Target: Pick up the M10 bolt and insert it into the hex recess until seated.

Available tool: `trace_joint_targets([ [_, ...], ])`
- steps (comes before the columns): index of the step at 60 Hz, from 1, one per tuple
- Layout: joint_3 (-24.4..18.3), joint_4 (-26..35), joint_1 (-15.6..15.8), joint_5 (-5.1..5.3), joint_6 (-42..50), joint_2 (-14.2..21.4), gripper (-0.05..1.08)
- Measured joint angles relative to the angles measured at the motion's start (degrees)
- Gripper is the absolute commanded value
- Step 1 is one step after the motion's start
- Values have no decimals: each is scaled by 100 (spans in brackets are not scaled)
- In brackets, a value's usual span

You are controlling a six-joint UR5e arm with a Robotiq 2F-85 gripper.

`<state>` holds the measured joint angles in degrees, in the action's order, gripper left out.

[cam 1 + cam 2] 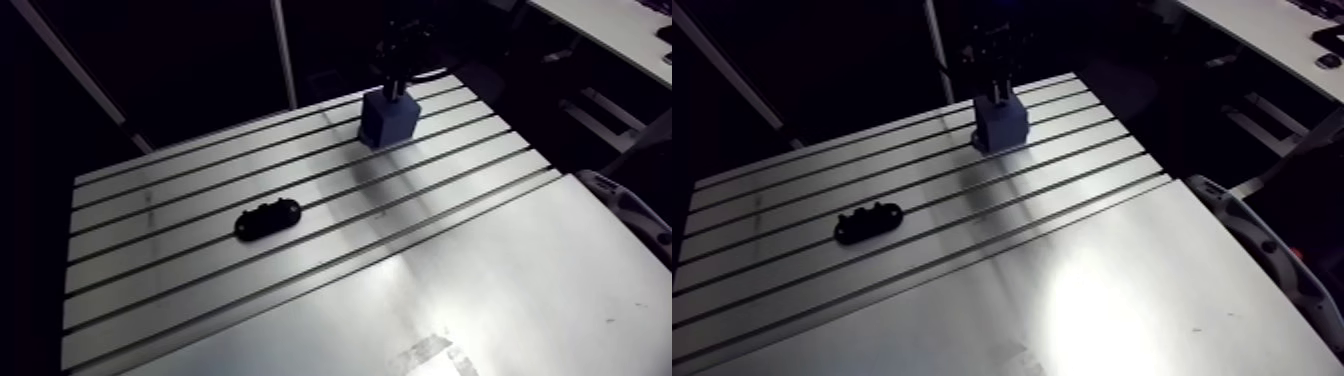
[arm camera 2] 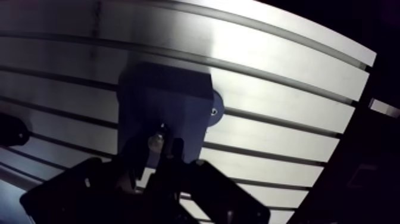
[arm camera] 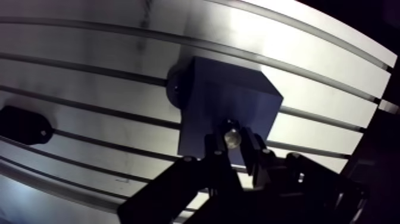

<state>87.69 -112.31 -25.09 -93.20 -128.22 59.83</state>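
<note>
A black part (image 1: 268,219) lies mid-worktop (image 1: 480,290), well apart from the work. Farther off, near the far edge, stands the blue block (image 3: 229,101). The hand (image 3: 233,146) is over it, pinching the bolt (image 3: 232,136) above the block's top. The recess is hidden. If the hex flats are misaligned or the bolt is tilted, it may jam on the rim or slip in the grip.
</note>
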Motion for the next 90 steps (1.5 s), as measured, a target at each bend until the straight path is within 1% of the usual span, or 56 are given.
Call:
trace_joint_targets([
  [38,-51,-46,10,-14,-583,-28,72],
  [69,-48,-6,18,-14,-824,-31,72],
  [90,-52,1,13,-69,-1032,-34,71],
])
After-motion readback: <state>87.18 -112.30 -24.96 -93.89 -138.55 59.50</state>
